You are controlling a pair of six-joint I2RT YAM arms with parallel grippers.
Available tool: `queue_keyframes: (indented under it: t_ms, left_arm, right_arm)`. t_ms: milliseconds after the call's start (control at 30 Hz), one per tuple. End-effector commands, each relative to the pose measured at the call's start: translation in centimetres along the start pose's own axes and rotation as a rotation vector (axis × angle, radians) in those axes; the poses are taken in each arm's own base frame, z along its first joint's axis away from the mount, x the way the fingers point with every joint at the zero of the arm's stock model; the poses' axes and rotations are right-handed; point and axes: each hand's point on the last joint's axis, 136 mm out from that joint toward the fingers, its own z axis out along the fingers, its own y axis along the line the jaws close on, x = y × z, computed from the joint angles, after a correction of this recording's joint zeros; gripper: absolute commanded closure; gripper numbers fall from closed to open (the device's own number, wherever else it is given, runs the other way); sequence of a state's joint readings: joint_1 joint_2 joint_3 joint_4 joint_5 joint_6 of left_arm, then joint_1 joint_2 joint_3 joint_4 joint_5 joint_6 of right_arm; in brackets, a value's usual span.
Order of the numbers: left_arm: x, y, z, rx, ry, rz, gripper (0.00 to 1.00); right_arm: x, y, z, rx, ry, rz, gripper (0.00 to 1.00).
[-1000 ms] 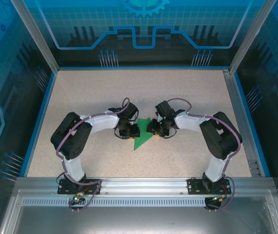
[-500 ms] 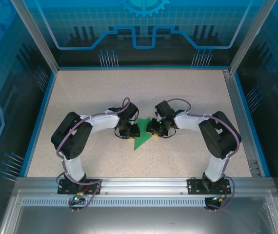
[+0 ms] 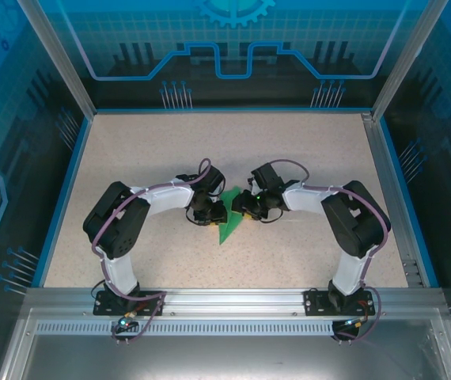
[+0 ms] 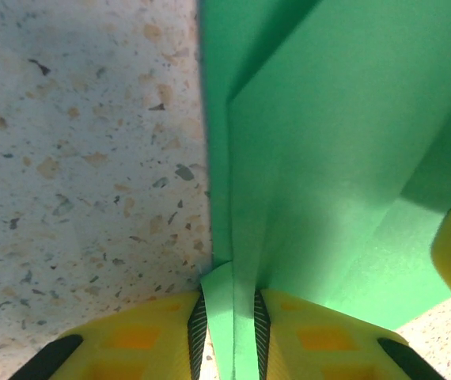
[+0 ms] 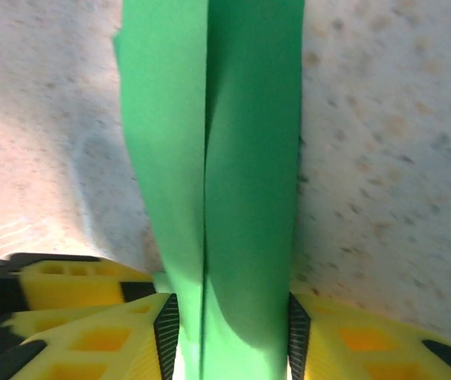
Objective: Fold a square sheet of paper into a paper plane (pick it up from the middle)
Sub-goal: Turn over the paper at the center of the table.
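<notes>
The surface (image 3: 305,158) is a pale speckled slab, beige with darker flecks, edged by a blue rim (image 3: 62,194). An aluminium rail (image 3: 225,301) runs along its near side and carries both arm bases. Translucent blue panels (image 3: 233,47) printed with circuit lines and a gear close it in on the far, left and right sides.

The green paper (image 3: 226,229) lies in the middle of the surface, between the two wrists. It is already folded into layers with a centre crease. Seen from above, its long axis runs roughly near to far, leaning a little left at the near end, where it narrows to a point aimed at the rail.

The left claw (image 4: 229,317) is closed on the paper, its yellow fingers (image 4: 130,336) pinching a narrow raised fold that stands up between the ribbed pads. The right claw (image 5: 229,332) meets the paper from the right. Its jaws stand part-way apart and the creased green band fills the gap from pad (image 5: 167,328) to pad. I cannot tell whether they press it.
</notes>
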State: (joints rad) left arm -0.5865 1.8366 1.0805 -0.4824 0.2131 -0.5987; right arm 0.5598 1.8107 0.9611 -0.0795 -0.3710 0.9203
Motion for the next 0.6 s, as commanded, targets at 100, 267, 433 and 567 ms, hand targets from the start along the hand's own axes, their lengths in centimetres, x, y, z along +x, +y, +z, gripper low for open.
queue_keyframes:
  t_ms: [100,267,433,567]
  left_arm:
    - [1.2,-1.2,2.0,0.029,0.049,0.051,0.72]
    - [1.3,-1.2,2.0,0.031,0.047,0.046,0.72]
    - [1.4,-1.1,1.9,0.029,0.042,0.046,0.72]
    - [1.2,-1.1,1.7,0.029,0.033,0.041,0.72]
  right_arm:
    - [-1.7,1.0,0.1,-0.097,-0.021,-0.018,0.55]
    - [-2.0,1.2,0.7,-0.140,-0.014,-0.026,0.52]
    - [-1.2,1.8,1.2,-0.161,0.024,-0.064,0.54]
    - [-0.6,2.0,2.1,-0.156,0.052,-0.085,0.64]
